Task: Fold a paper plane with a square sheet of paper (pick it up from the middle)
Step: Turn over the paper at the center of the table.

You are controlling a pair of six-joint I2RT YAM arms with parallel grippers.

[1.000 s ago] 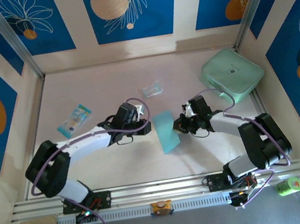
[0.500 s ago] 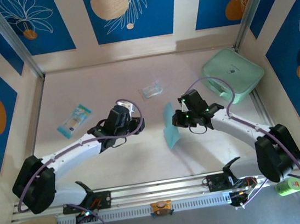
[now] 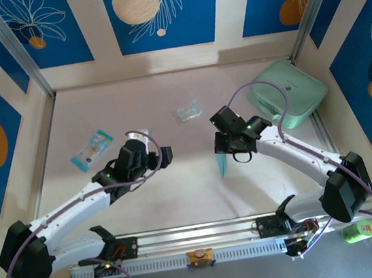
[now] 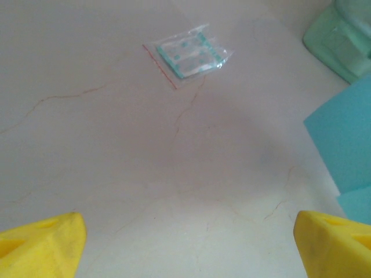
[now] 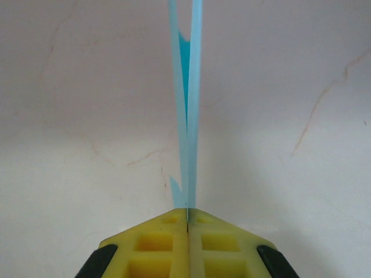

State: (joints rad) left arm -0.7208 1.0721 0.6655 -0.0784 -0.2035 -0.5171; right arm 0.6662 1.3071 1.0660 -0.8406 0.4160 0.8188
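Light-blue paper is all I can read of the sheet of paper [image 5: 189, 116] from my right wrist: I see it edge-on, two thin layers running straight up from my fingertips and cut off by the top edge of the frame. The layers touch near my pads and part slightly higher up, with a darker blue strip between them. My right end effector [image 5: 188, 215] is pressed together on the sheet's lower edge, the yellow pads meeting with only the paper between them.

From above, the sheet [image 3: 222, 164] is a narrow sliver just right of the frame's middle, hanging below my right end effector [image 3: 224, 150]. Its true outline is hard to make out there, and I cannot tell whether its lower tip touches the surface [image 3: 132, 98].

My left wrist camera gives the broadest look: a flat, plain blue face with a straight slanted edge [image 4: 346, 145], cut off by the right edge of the frame. My left end effector [image 4: 185, 246] is spread wide and holds nothing, with only its yellow fingertips [image 4: 43, 243] showing in the bottom corners. From above it [image 3: 163, 155] sits left of centre, well apart from the sheet.

A mint-green case [image 4: 345, 40] is clipped by the upper right corner, and a clear packet [image 4: 188, 55] lies flat in the upper middle.
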